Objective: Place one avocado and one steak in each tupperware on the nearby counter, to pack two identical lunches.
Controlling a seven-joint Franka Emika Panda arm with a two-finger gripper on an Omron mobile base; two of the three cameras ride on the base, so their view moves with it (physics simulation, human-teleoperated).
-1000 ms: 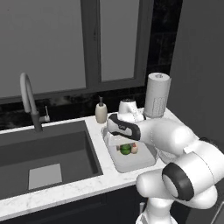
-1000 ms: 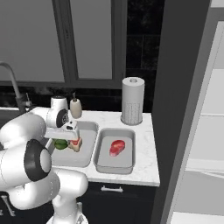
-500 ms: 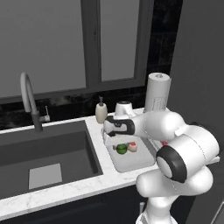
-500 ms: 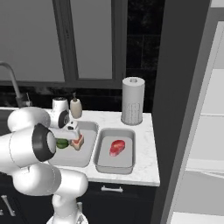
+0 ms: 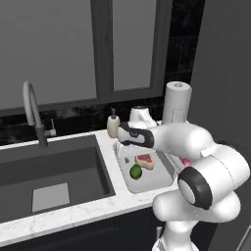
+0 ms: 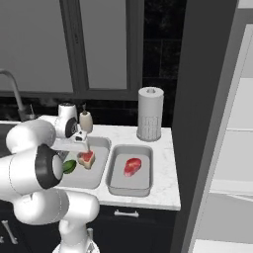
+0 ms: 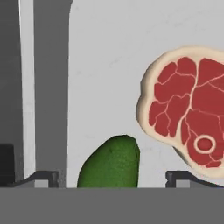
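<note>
Your gripper [image 7: 111, 179] stands wide and empty above the left tupperware [image 5: 162, 180], where one avocado [image 5: 136, 171] and one steak [image 5: 144, 160] lie. The right tupperware [image 6: 129, 185] on the counter [image 6: 165, 163] holds steak only; the next avocado looks firm, smooth, rounded, so grip its middle.

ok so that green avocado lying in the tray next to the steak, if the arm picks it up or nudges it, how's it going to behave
The smooth, rounded green avocado would probably roll or slide on the flat floor of the light-grey rectangular tray if nudged. Its curved skin may slip between the fingers unless gripped across its middle. It looks firm, so likely to hold its shape, unlike the flat red marbled steak beside it.
</note>
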